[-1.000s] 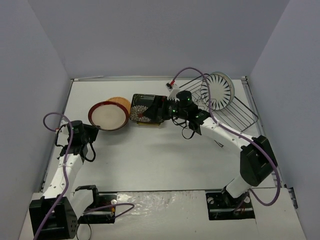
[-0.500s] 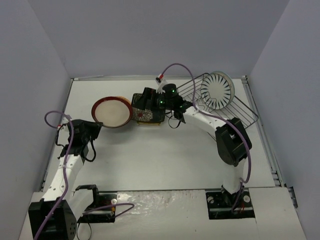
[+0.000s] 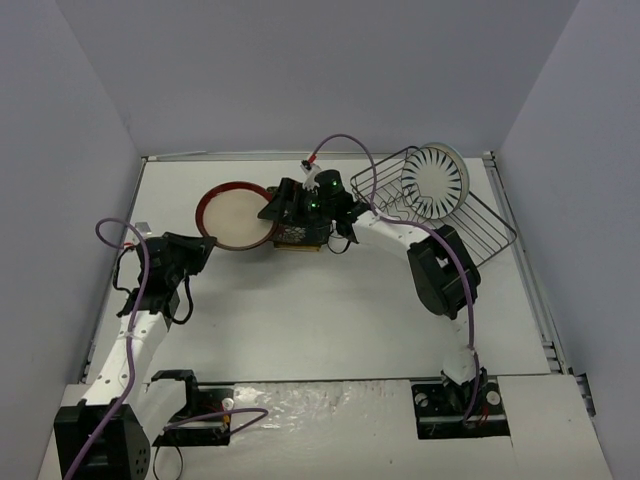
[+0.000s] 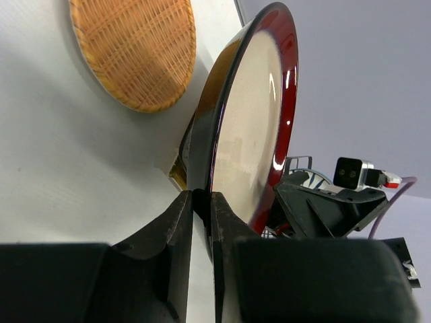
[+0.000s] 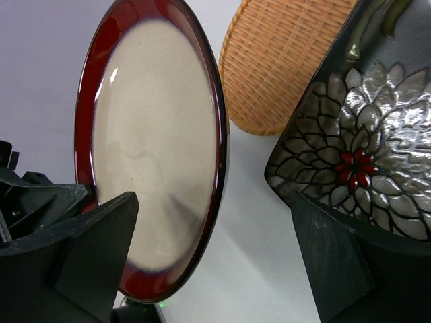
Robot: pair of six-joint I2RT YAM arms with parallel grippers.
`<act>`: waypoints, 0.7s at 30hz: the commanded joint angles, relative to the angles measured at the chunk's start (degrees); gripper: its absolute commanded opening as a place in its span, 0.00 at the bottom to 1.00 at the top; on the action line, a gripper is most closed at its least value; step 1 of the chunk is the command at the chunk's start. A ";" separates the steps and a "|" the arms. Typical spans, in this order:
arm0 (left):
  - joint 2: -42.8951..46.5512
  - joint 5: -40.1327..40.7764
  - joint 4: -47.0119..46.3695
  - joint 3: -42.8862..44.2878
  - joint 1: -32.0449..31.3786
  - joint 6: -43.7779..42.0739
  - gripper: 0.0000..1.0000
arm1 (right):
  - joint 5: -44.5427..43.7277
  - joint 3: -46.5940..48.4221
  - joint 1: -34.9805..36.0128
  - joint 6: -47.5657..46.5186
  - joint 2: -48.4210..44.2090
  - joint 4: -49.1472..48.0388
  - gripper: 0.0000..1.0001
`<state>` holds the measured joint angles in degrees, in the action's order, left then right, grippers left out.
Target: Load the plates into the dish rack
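The fingers point(image 4: 180, 225) of the left gripper point(image 4: 202, 198) pinch the rim of the red-rimmed plate point(image 4: 250, 114) and hold it on edge, well left of the rack point(image 3: 480, 228). Over the last second the right gripper point(image 5: 212, 222) has swung away from the rack. Its fingers now stand spread at the plate's edge. This is probably a handover starting. Only the striped plate point(image 3: 435, 180) stands in the rack.

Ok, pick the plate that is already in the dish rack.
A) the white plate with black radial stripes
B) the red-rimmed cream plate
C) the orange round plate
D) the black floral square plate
A: the striped white plate stands in the dish rack, while the red-rimmed plate is clamped in the left gripper, off to the rack's left.
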<state>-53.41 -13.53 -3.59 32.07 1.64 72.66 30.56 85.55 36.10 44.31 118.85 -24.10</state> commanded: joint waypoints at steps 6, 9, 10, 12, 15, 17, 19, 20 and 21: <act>3.84 -4.74 -17.31 2.66 -0.67 4.33 0.00 | 7.56 1.92 0.12 4.44 -0.46 -13.72 0.72; 3.84 -5.27 -17.32 2.39 -0.58 4.25 0.00 | 8.63 0.50 -0.15 6.99 -0.64 -17.62 0.62; 3.84 -5.53 -17.41 2.30 -0.67 4.33 0.00 | 8.90 0.15 -0.15 7.62 -0.72 -18.59 0.58; 3.78 -6.02 -17.71 2.21 -0.73 4.34 0.00 | 9.41 -0.31 -0.24 8.00 -1.00 -19.31 0.47; 3.75 -6.52 -18.03 2.00 -0.81 4.16 0.00 | 9.69 -0.96 -0.50 7.98 -1.70 -19.90 0.28; 3.75 -7.03 -17.90 1.95 -0.89 3.99 0.00 | 9.70 -1.44 -0.63 7.94 -2.34 -20.24 0.18; 3.84 -7.59 -17.22 1.98 -1.02 3.48 0.00 | 9.54 -2.33 -0.80 7.11 -3.88 -20.16 0.04; 3.84 -7.72 -16.85 1.80 -1.02 3.23 0.00 | 9.29 -3.00 -0.92 6.80 -4.80 -20.04 0.00; 3.84 -8.33 -16.43 1.84 -1.02 2.75 0.00 | 8.96 -3.63 -1.16 5.79 -5.68 -19.87 0.00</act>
<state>-52.27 -16.96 -6.77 30.06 1.17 74.24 37.69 83.18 34.49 53.94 118.85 -38.40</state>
